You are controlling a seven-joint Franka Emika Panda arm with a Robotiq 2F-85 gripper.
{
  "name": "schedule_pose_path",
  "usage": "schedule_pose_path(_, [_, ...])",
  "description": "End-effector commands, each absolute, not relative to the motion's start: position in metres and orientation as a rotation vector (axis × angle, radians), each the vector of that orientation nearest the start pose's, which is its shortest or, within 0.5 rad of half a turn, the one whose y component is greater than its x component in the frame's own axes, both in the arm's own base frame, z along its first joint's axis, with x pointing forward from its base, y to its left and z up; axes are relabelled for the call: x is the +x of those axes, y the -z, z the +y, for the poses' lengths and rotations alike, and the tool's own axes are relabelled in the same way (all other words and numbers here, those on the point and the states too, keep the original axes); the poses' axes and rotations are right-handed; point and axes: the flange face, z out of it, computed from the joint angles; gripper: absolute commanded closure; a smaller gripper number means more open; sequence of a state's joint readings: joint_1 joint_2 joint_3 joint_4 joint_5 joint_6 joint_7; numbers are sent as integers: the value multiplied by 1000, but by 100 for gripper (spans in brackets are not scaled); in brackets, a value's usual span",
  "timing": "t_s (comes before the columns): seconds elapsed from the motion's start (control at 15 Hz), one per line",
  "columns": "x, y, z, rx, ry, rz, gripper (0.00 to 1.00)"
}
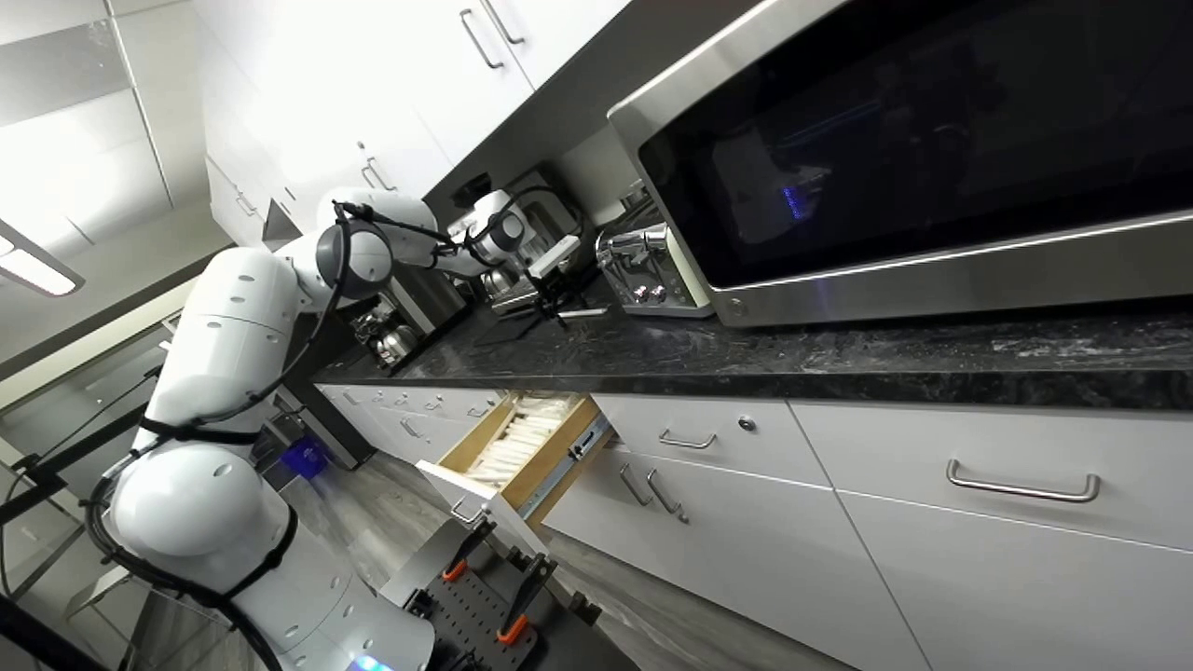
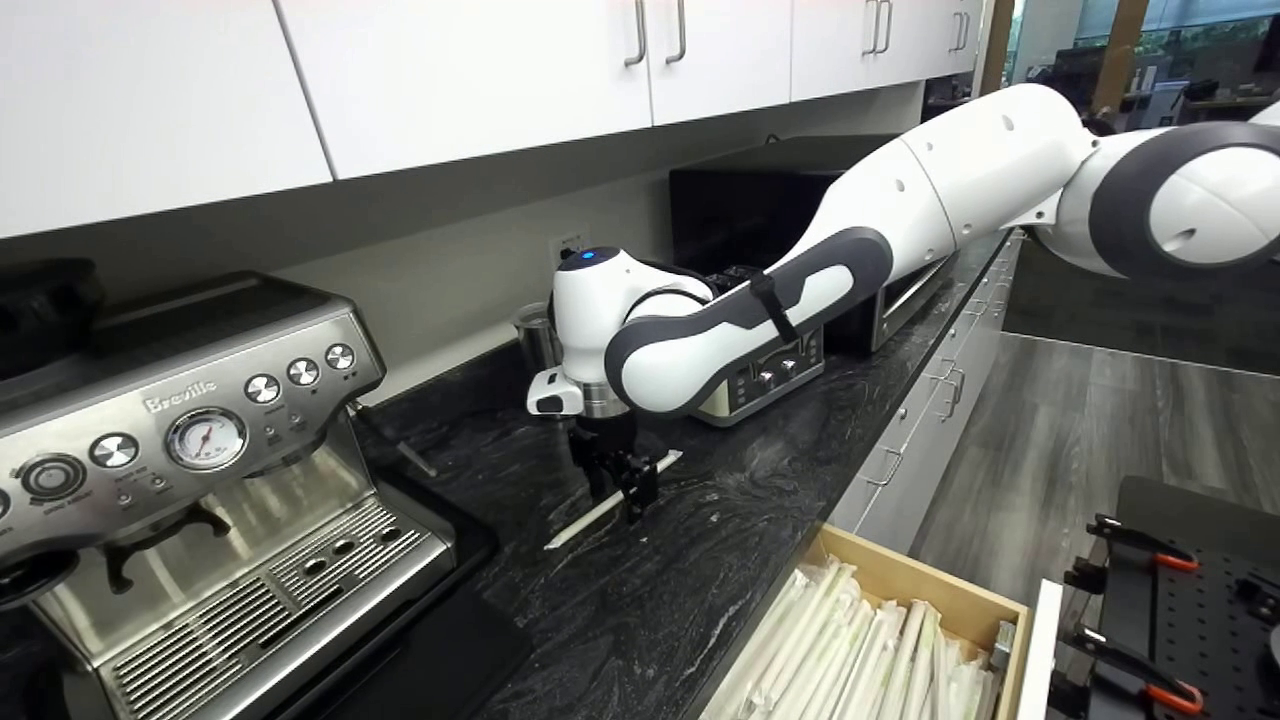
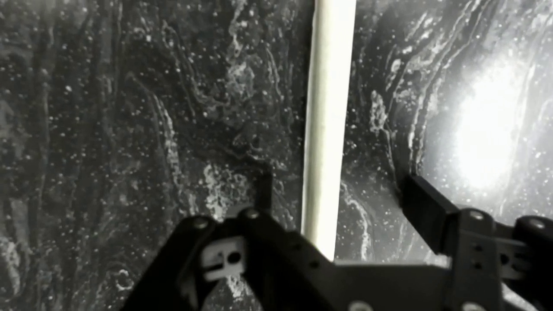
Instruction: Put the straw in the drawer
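Note:
A long white wrapped straw [image 2: 582, 526] lies on the black marbled counter; it also shows in an exterior view [image 1: 583, 313]. In the wrist view the straw [image 3: 327, 121] runs top to bottom between the fingers. My gripper [image 3: 339, 188] is open, low over the counter, one finger on each side of the straw with a gap on both sides. It shows in both exterior views [image 1: 552, 308] [image 2: 618, 500]. The drawer [image 1: 550, 454] with white front and light-wood sides is pulled open below the counter edge, holding several similar straws; it also shows in an exterior view [image 2: 915, 580].
A steel espresso machine [image 2: 205, 440] stands beside the straw on the counter. A toaster [image 1: 648, 270] and a microwave [image 1: 895, 168] stand along the wall, under white upper cabinets [image 2: 470, 70]. A black mount with orange clamps [image 1: 475, 606] is near the drawer front.

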State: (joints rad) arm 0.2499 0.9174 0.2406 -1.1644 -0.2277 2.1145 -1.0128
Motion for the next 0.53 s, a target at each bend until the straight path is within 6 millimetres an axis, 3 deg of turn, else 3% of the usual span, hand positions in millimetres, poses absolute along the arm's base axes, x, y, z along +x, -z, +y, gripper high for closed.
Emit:
schedule_pose_path(0.0, [715,-257,305,-2328,101,-2143,53])
schedule_pose_path(0.4, [716,-263,304,-2336,117,-2138,99])
schedule_pose_path(0.47, [715,-264,304,-2339,118,-2134,100])
